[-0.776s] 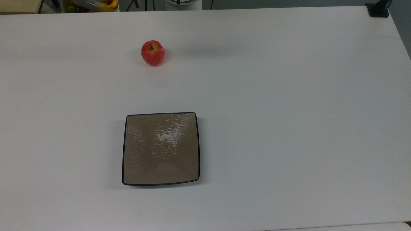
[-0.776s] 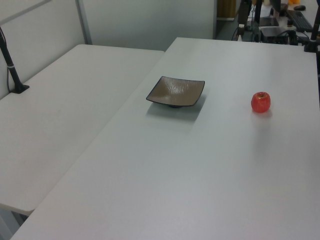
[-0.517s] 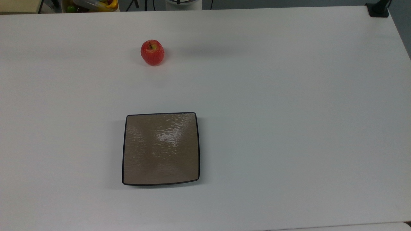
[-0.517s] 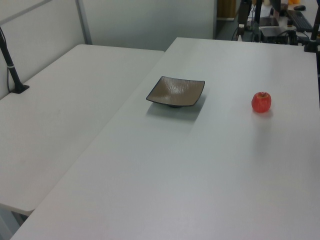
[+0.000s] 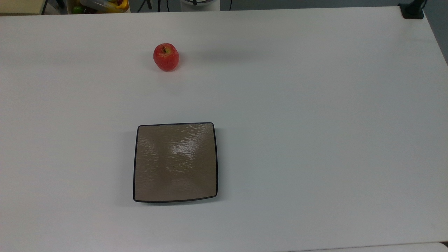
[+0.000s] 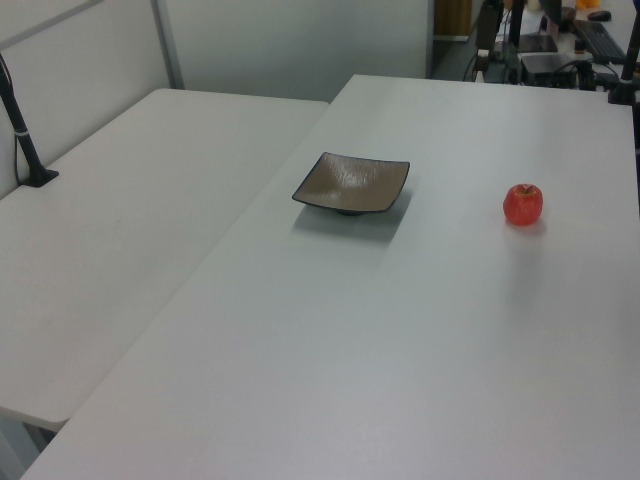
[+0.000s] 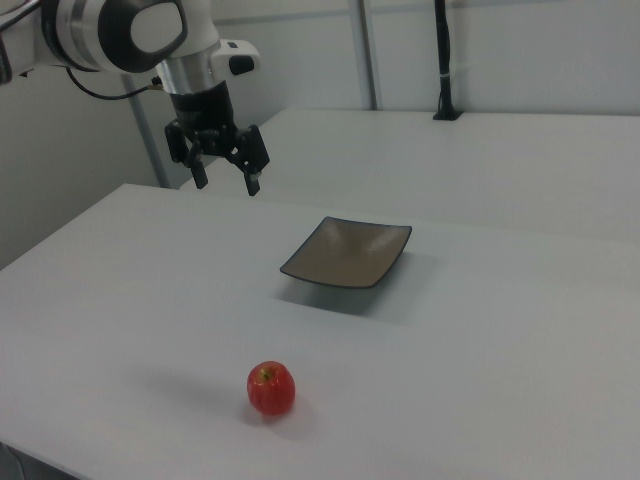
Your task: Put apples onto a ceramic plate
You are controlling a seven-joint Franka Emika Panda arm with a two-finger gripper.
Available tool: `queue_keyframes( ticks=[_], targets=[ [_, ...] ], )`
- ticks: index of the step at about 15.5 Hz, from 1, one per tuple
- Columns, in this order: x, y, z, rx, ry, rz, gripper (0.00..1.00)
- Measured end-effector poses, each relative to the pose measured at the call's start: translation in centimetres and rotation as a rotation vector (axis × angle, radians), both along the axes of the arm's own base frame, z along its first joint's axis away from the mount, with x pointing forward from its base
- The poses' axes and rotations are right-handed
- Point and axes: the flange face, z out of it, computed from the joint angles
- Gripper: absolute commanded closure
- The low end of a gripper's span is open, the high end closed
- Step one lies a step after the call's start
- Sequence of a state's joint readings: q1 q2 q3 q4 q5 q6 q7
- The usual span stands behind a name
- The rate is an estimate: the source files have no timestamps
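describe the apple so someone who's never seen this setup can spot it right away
Start at the big white table and find the square brown plate with the black rim. The apple sits on bare tabletop, apart from the plate, toward the top view's top. It is small, round and red.

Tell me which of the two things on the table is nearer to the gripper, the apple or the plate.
The apple. In the right view the open gripper hangs high above the table, nearer the apple's side than the plate's, while the apple lies much lower in the picture, near the table's front edge.

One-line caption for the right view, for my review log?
Open pincer raised above the white table; red apple sits apart from the bare square plate.
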State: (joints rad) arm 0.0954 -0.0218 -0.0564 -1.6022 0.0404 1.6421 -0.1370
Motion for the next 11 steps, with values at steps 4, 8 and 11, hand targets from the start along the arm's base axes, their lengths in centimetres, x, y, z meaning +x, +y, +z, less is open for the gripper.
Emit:
queue_keyframes(
  ticks=[4,8,11],
  targets=[
    [0.0,0.0,-0.8,-0.009,0.009,0.156,0.0],
    [-0.1,-0.2,-2.4,-0.013,0.035,0.313,0.0],
    [-0.4,-1.4,-3.6,-0.011,0.058,0.409,0.0]
  ],
)
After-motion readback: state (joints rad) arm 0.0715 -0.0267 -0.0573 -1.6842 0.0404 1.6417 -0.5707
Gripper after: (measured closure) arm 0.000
